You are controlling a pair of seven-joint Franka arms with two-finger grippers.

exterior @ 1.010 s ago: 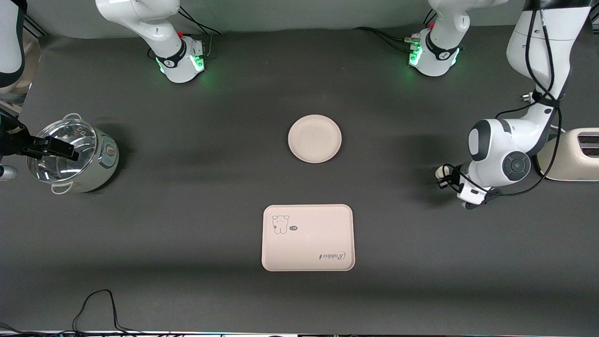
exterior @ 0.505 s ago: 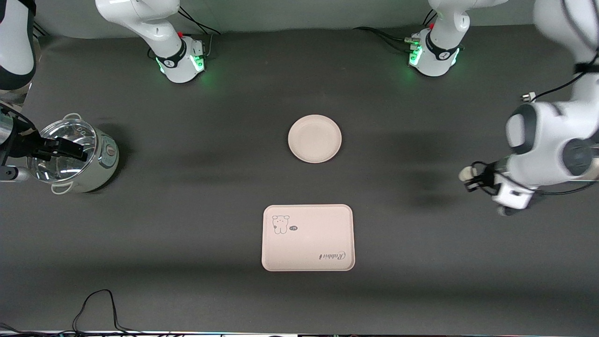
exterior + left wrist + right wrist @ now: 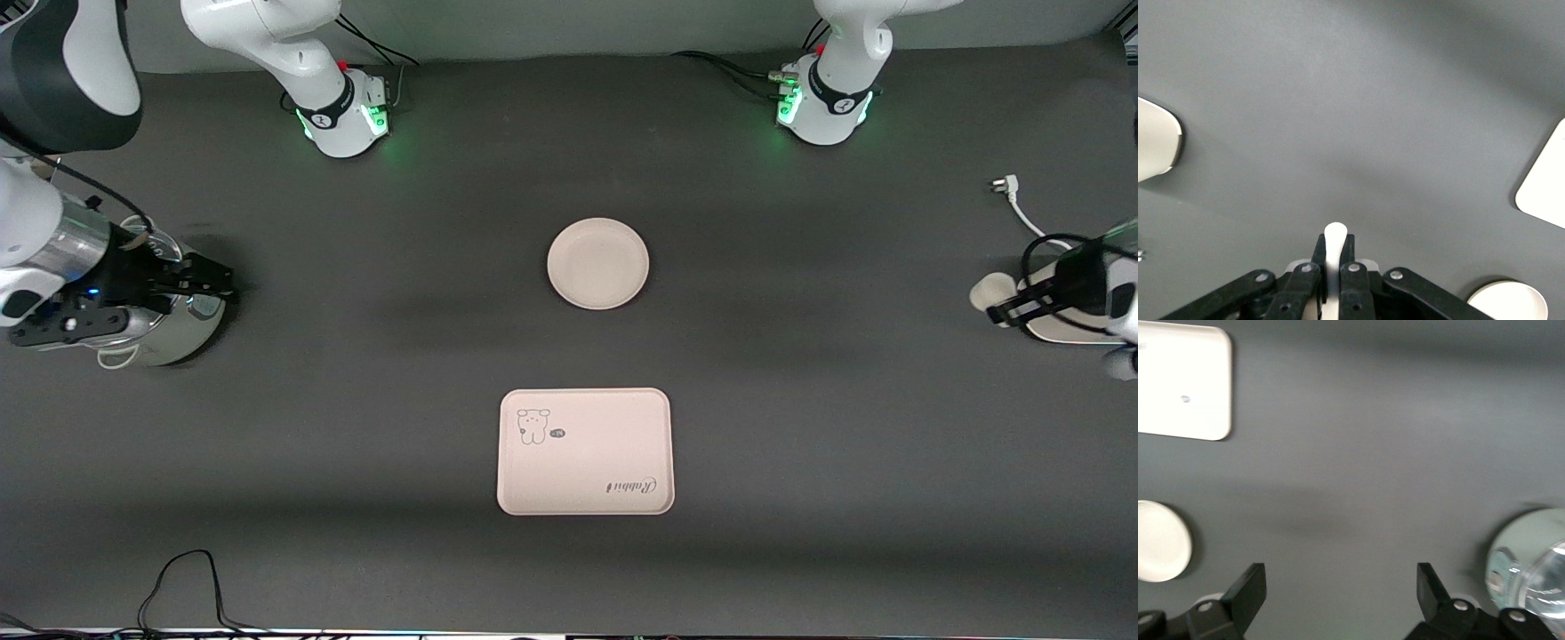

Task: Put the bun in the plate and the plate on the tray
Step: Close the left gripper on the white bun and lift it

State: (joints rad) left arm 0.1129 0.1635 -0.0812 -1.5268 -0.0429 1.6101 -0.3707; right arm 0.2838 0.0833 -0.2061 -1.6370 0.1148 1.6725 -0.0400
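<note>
The tray (image 3: 585, 452) lies on the dark table (image 3: 800, 498) nearest the front camera, flat, its long axis running between the two arms' ends of the table; the rabbit drawing sits in the corner toward the right arm's end and the "Rabbit" script in the corner toward the left arm's end, lettering upside down to that camera. It is bare. Farther from the camera, well apart from the tray, the round plate (image 3: 597, 263) rests flat on the table with nothing in it.

At the left arm's end, the left pincer (image 3: 1000, 300) is up in the air over the table's edge by a cream appliance (image 3: 1067, 331), its fingers pressed onto the bun (image 3: 989, 289), whose rounded end points toward the table's middle. At the right arm's end, the right pincer (image 3: 209, 281) hangs over a lidded pot (image 3: 173, 333), fingers spread wide and holding nothing.
</note>
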